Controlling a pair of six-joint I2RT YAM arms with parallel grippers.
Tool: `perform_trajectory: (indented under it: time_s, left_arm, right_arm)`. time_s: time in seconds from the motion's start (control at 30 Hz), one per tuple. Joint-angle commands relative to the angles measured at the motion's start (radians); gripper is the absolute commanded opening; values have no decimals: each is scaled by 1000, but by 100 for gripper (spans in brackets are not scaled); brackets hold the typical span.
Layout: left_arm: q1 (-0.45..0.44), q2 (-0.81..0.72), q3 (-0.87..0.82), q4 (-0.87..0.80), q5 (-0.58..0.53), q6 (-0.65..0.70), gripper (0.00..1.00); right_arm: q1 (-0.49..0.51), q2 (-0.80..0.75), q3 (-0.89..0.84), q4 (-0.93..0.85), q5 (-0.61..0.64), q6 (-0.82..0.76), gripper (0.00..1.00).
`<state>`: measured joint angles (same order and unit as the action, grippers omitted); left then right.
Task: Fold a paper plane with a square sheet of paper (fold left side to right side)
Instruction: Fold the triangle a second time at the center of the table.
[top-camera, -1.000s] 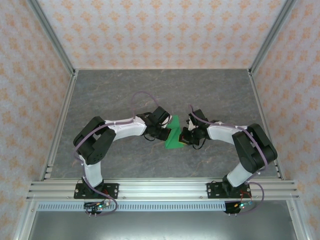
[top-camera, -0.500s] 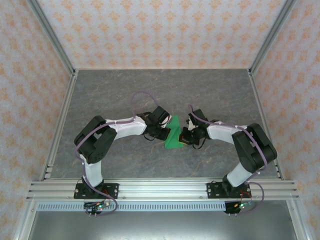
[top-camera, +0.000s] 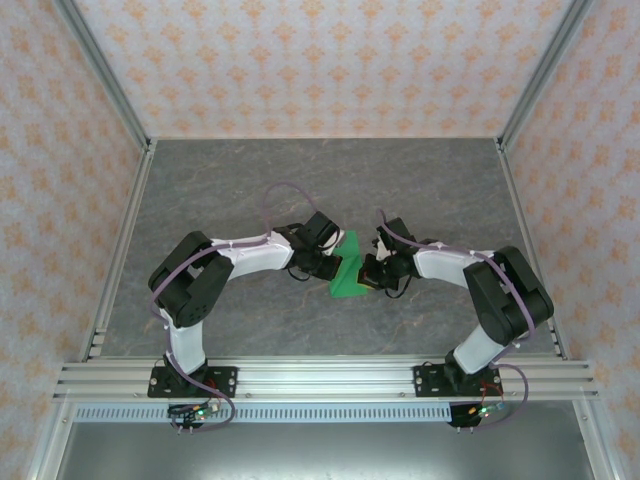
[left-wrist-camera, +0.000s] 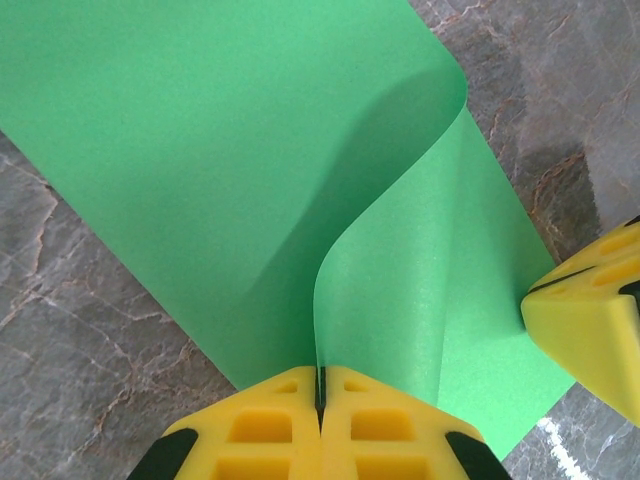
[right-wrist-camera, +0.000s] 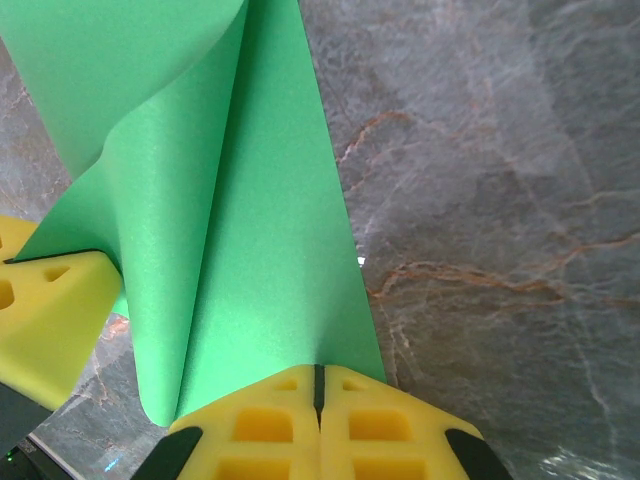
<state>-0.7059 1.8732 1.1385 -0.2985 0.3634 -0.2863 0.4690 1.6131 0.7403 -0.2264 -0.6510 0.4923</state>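
The left gripper (left-wrist-camera: 320, 385) and the right gripper (right-wrist-camera: 318, 380) each pinch the curled square sheet of paper (left-wrist-camera: 200, 150), cut off at 12 o'clock.

A flat table top of dark grey stone-look material with pale and rust-brown veins (top-camera: 250, 190) takes up the middle of the overhead frame, edged by aluminium rails (top-camera: 320, 378). Just below its centre lies a bright green sheet of paper (top-camera: 349, 275), part flat on the surface, part curling up off it. A small white mark (left-wrist-camera: 548, 432) sits on the grey at the lower right of the left wrist frame, beside the sheet's edge.
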Motion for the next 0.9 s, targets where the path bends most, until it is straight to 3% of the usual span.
perform_trajectory:
  time_s: [0.0,0.87]
  left_arm:
    - [7,16,24,9,1,13,1]
    - [7,29,16,22,1,13,1]
  right_arm:
    - [6,39,-9,-85,59,-23,6]
    - [6,47,-7,-93,62,-30,6]
